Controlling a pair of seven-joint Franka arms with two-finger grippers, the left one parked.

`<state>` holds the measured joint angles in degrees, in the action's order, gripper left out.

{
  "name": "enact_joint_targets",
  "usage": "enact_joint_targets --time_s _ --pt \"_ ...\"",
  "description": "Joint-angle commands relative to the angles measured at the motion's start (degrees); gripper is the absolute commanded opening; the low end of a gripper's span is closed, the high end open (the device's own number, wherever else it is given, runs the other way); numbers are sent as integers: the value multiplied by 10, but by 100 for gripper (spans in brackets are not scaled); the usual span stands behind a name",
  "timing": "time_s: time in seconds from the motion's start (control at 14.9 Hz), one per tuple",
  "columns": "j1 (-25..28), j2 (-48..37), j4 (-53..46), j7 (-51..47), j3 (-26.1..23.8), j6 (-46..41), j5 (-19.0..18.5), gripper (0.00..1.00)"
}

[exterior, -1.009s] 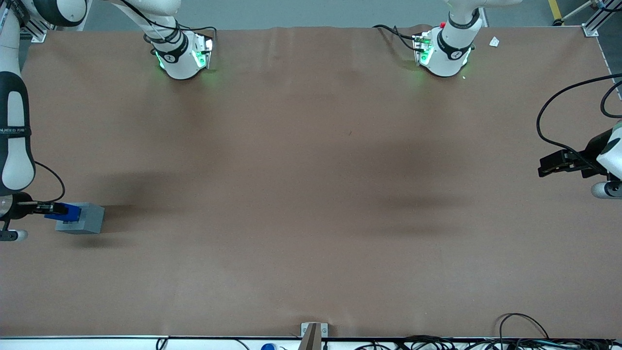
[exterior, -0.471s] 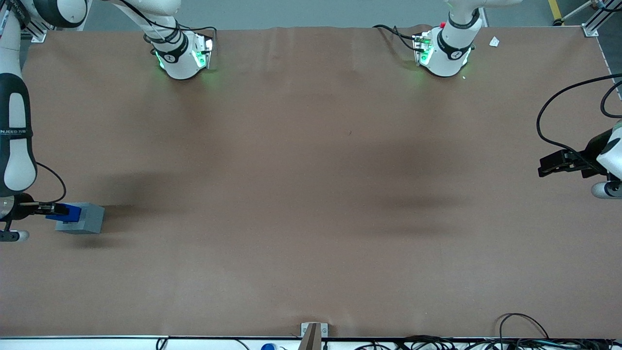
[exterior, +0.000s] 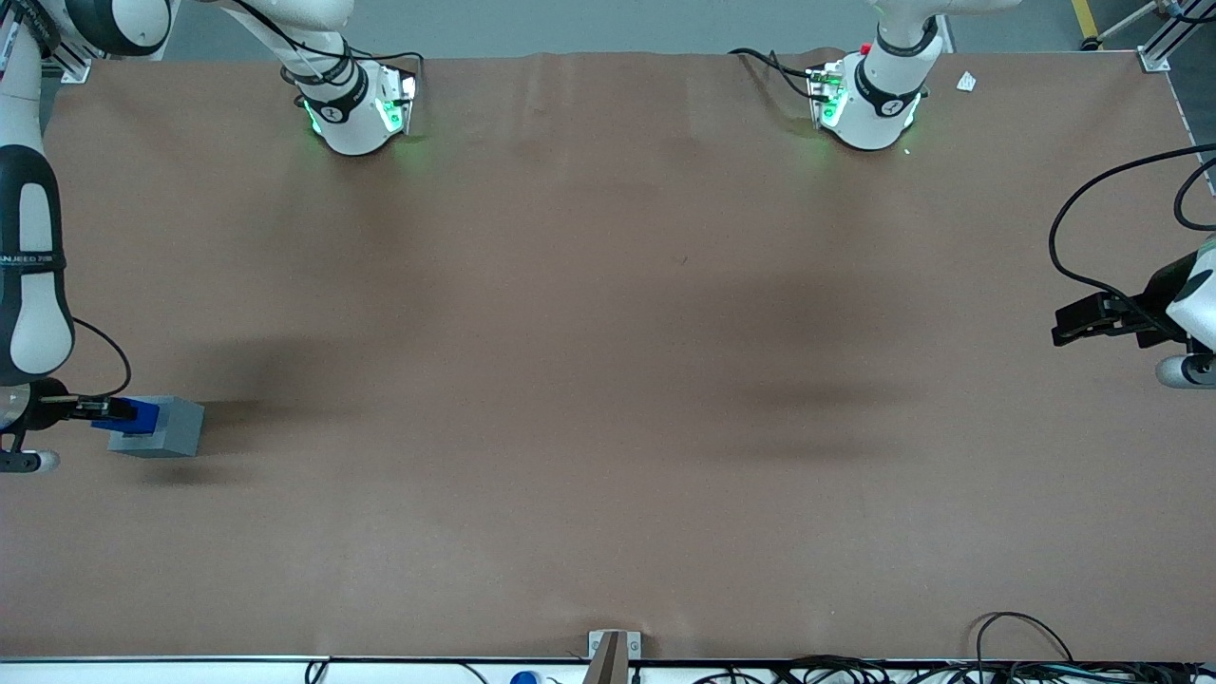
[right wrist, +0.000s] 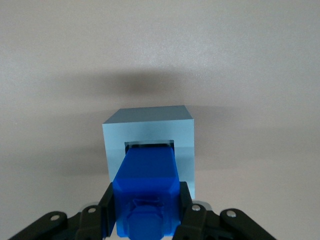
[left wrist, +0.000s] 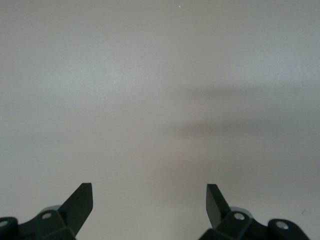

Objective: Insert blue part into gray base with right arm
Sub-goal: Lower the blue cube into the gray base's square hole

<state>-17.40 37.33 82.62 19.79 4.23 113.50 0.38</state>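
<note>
The gray base (exterior: pixel 163 428) stands on the brown table near the working arm's end. The blue part (exterior: pixel 132 415) sits over its top, held by my right gripper (exterior: pixel 112 410), which is shut on it. In the right wrist view the blue part (right wrist: pixel 147 190) is clamped between the black fingers (right wrist: pixel 107 205), and its lower end reaches into the square recess of the gray base (right wrist: pixel 148 132). How deep it sits in the recess is hidden.
The brown table (exterior: pixel 608 380) stretches wide toward the parked arm's end. Two arm bases (exterior: pixel 356 109) (exterior: pixel 869 104) stand along the edge farthest from the front camera. Cables (exterior: pixel 1007 655) lie at the near edge.
The gripper with the blue part has barely moved over the gray base. The base has not moved.
</note>
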Motion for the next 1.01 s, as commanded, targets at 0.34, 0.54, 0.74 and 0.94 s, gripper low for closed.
enact_joint_targets --time_s 0.34,0.54,0.74,0.94 --pt "-5 9 -4 7 -6 8 -1 2" --pt "-6 10 -4 8 -6 15 0 2" --pt "-6 10 -4 10 -6 22 0 2" --pt "-7 11 -4 10 -6 23 0 2"
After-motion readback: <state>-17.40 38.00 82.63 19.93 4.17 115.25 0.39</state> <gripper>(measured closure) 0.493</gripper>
